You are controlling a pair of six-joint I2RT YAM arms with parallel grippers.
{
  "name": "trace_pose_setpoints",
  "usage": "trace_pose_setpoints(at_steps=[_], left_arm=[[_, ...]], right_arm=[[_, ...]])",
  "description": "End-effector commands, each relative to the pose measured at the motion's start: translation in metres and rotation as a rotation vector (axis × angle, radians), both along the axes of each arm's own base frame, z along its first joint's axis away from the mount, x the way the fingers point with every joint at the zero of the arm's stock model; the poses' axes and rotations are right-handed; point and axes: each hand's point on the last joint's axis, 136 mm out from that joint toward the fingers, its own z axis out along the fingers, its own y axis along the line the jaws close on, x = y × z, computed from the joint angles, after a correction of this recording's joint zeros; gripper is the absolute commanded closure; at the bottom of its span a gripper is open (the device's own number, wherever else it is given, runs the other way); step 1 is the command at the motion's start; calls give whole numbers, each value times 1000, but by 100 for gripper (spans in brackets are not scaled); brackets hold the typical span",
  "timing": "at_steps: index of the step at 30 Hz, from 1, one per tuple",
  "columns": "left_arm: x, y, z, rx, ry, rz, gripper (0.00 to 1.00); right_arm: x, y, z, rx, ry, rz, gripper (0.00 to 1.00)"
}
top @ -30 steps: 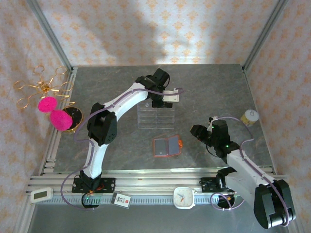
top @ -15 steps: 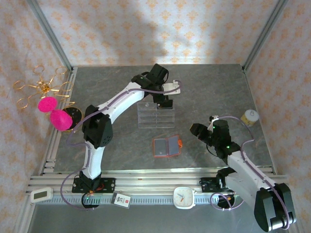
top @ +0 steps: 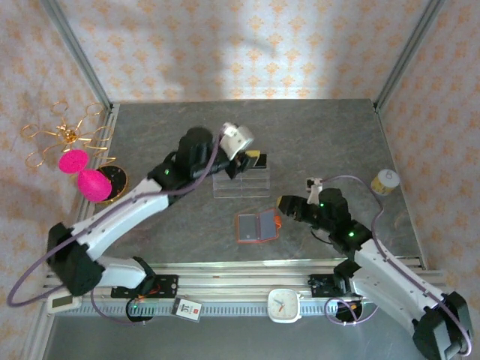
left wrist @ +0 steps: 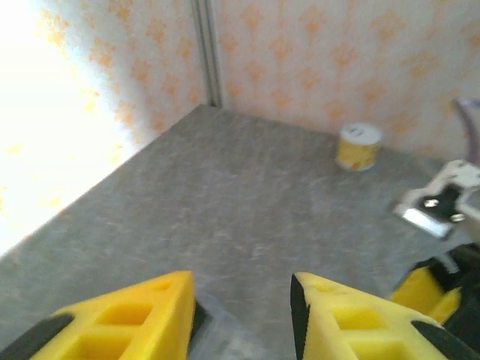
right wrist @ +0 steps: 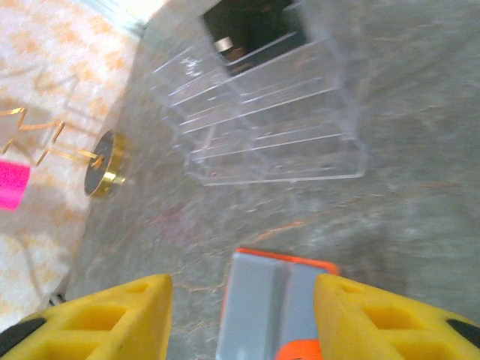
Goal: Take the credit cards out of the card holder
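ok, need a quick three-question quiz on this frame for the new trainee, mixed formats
1. True or false: the card holder lies folded shut.
2. The right gripper beside it is: A open, B shut on a card, C shut on the card holder.
3. Fill in: seen from the arm bases, the clear tray sits ___ than the card holder (nearer/farther).
Key: 1 false, it lies open with its lining up; 2 A; 3 farther.
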Motion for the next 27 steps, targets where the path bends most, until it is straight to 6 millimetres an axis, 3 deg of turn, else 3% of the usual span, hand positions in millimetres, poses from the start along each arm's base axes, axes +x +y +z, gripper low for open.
trace_pose_setpoints(at_steps=[1, 4, 9, 12, 15, 21, 27], left_arm=[[-19, 4, 4, -347, 129, 28, 58], [-41, 17, -32, -426, 243, 55, 59], [-66, 45, -85, -484, 379, 139, 60], [-76, 62, -105, -496, 405, 184, 60], [-81, 74, -122, -477, 421, 226, 60], [-83, 92, -150, -463, 466, 321, 60], [-86, 92, -182, -420, 565, 350, 62]], right_arm=[[-5, 17, -2, -103, -34, 23, 49], [-16, 41, -16, -238, -47, 67, 49], [-22, 70, -58, -553, -41, 126, 53], [-22, 79, -79, -676, -40, 144, 57], [-22, 89, -85, -720, -53, 163, 57], [-22, 93, -108, -812, -30, 182, 55], [-22, 91, -126, -874, -14, 186, 55]])
